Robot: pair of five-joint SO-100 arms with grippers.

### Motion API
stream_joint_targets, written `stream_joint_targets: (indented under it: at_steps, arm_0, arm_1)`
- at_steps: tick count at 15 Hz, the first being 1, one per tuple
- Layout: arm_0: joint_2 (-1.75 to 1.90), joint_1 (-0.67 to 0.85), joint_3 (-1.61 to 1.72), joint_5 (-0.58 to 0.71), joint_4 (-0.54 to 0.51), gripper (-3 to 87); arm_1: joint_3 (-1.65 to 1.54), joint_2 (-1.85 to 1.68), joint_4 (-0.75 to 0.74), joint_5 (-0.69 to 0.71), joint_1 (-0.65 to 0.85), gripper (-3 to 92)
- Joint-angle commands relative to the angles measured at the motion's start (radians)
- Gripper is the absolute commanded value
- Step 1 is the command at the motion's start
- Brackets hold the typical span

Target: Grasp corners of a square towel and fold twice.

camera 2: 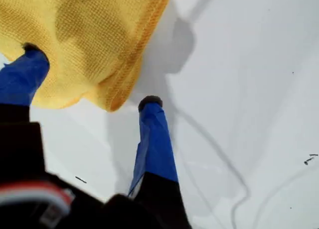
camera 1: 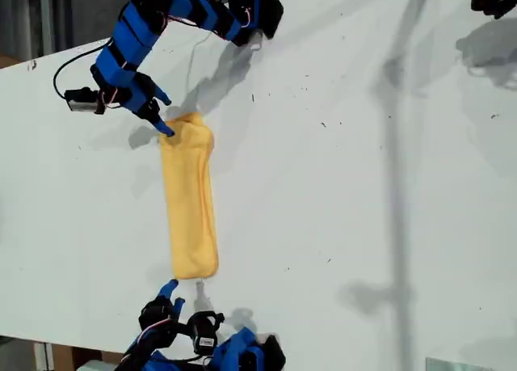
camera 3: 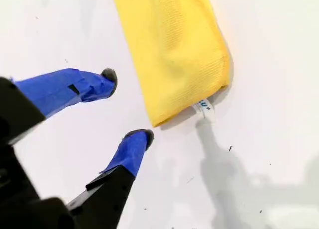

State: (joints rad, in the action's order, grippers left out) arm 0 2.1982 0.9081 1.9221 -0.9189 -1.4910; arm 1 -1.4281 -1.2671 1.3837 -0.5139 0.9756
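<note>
Fingers of my first gripper (camera 2: 92, 79) gape with one tip on the square towel (camera 1: 191, 201), mid-desk; my second gripper (camera 3: 127, 107) is spread, empty beside its corner. Lifting unevenly could undo the fold.

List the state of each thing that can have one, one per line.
Towel: folded into a long narrow strip, flat on the table, not held.
Tag: sticking out from under the towel's end by my second gripper.
My first gripper: open, one of its fingers touching the towel's end.
My second gripper: open, clear of the towel, just off its corner.
</note>
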Motion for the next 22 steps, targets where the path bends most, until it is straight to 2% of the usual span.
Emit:
stream_joint_targets:
  at_steps: [1, 4, 5, 6, 7, 10, 13, 16, 18, 22]
  arm_0:
    - [0.075, 0.005, 0.104, -0.035, 0.074, 17.1]
    - [0.350, -0.025, 0.318, -0.107, 0.106, 17.0]
    - [0.482, -0.051, 0.402, -0.147, 0.104, 17.0]
    - [0.614, -0.071, 0.480, -0.184, 0.087, 17.0]
    - [0.735, -0.080, 0.548, -0.218, 0.069, 17.0]
    - [0.977, -0.143, 0.718, -0.304, 0.080, 16.9]
    - [1.092, -0.178, 0.888, -0.341, 0.160, 16.8]
    - [1.269, -0.189, 1.028, -0.367, 0.167, 17.0]
    - [1.267, -0.183, 1.086, -0.365, 0.196, 17.0]
    - [1.269, -0.109, 1.164, -0.351, 0.209, 16.8]
  arm_1:
    - [0.121, 0.110, -0.018, 0.014, -0.011, 41.9]
    - [0.198, 0.270, -0.012, 0.017, -0.006, 45.9]
    - [0.184, 0.287, -0.012, 0.020, 0.000, 37.7]
    - [0.155, 0.290, -0.012, 0.006, 0.012, 8.6]
    - [0.107, 0.284, -0.021, -0.014, 0.031, 0.0]
    - [-0.101, 0.186, -0.095, -0.094, 0.084, 0.0]
    - [-0.396, -0.089, -0.198, -0.143, 0.176, 0.0]
    - [-0.626, -0.400, -0.261, -0.204, 0.302, -0.1]
    - [-0.672, -0.621, -0.192, -0.227, 0.341, -0.1]
    - [-0.517, -1.006, 0.091, -0.236, 0.379, -0.1]
